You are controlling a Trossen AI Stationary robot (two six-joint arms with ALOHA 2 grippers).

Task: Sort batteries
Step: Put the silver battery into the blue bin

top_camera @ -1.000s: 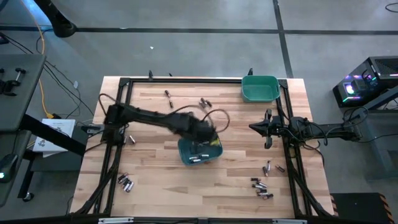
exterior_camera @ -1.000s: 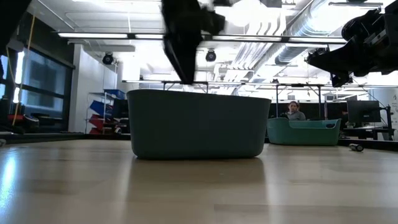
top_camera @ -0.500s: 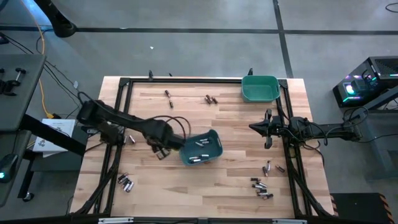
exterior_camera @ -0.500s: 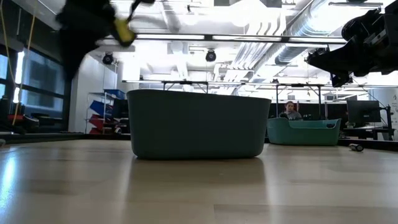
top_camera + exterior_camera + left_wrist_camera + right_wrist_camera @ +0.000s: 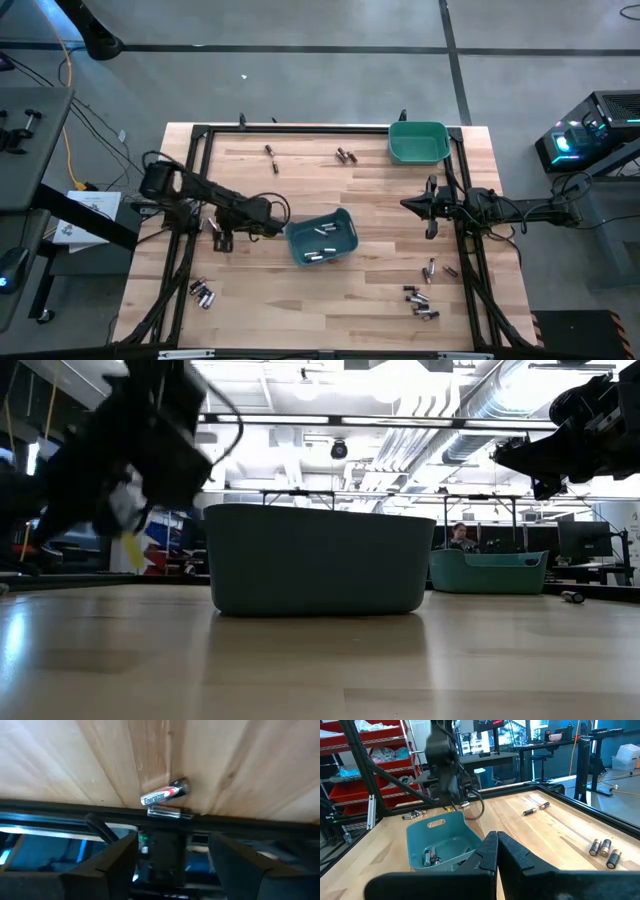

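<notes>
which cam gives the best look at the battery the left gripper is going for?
Left wrist view: the battery lies on the wood by the frame rail, label readable, ahead of the open left gripper. The high view shows only a speck by the gripper. The low view doesn't show it; in the right wrist view I can't pick it out.

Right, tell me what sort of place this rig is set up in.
Most likely a robotics lab or workshop. The low view shows exposed silver ceiling ducts and strip lighting, with a person seated at a desk beyond the table. The right wrist view shows red metal shelving with bins and more desks behind.
</notes>
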